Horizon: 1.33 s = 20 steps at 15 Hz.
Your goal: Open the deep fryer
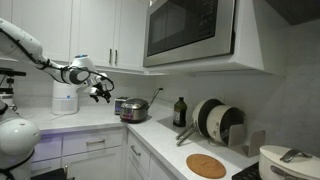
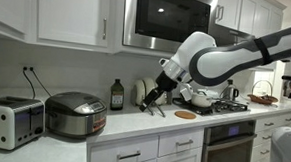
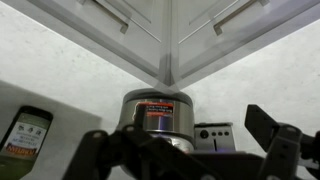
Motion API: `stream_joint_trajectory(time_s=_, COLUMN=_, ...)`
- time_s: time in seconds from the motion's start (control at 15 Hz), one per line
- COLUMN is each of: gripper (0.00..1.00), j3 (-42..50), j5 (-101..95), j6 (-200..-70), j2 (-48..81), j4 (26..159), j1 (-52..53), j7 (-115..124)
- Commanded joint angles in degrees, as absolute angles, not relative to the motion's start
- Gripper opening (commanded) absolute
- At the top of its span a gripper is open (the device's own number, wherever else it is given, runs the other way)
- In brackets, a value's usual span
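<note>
The deep fryer (image 1: 133,109) is a small round stainless-steel pot with a dark lid. It stands in the counter corner, and its lid is down. It also shows in an exterior view (image 2: 76,115) beside a toaster, and in the wrist view (image 3: 155,117) straight ahead with a red label. My gripper (image 1: 100,92) hangs in the air above the counter, apart from the fryer. In an exterior view (image 2: 154,106) it is well to the fryer's side. In the wrist view (image 3: 185,158) its fingers are spread wide and hold nothing.
A silver toaster (image 2: 8,123) stands next to the fryer. A dark bottle (image 2: 117,94) stands by the wall. A white canister appliance (image 1: 65,100), a pan rack (image 1: 215,120), a round wooden board (image 1: 205,165) and a white lidded pot (image 1: 290,160) share the counter. A microwave (image 1: 190,30) and cabinets hang overhead.
</note>
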<state>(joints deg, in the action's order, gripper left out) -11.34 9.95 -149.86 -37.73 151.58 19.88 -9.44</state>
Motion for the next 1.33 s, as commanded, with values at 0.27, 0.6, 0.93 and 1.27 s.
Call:
stream_joint_trajectory(time_s=0.27, gripper=1.0, j3=-18.8, j5=1.6, j6=-162.1, j2=-29.9, j4=146.9, j1=15.3, j7=1.9)
stream_joint_trajectory(time_s=0.6, gripper=1.0, j3=-24.6, j5=-6.3, j6=-164.8, j2=-27.6, j4=142.7, j1=6.6, j7=9.8)
stream_joint_trajectory(time_s=0.93, gripper=1.0, j3=-26.4, j5=-10.0, j6=-163.5, j2=-27.6, j4=141.5, j1=3.0, j7=13.4)
stream_joint_trajectory(time_s=1.27, gripper=1.0, j3=-27.1, j5=-10.4, j6=-163.5, j2=-26.5, j4=140.4, j1=2.2, j7=14.2)
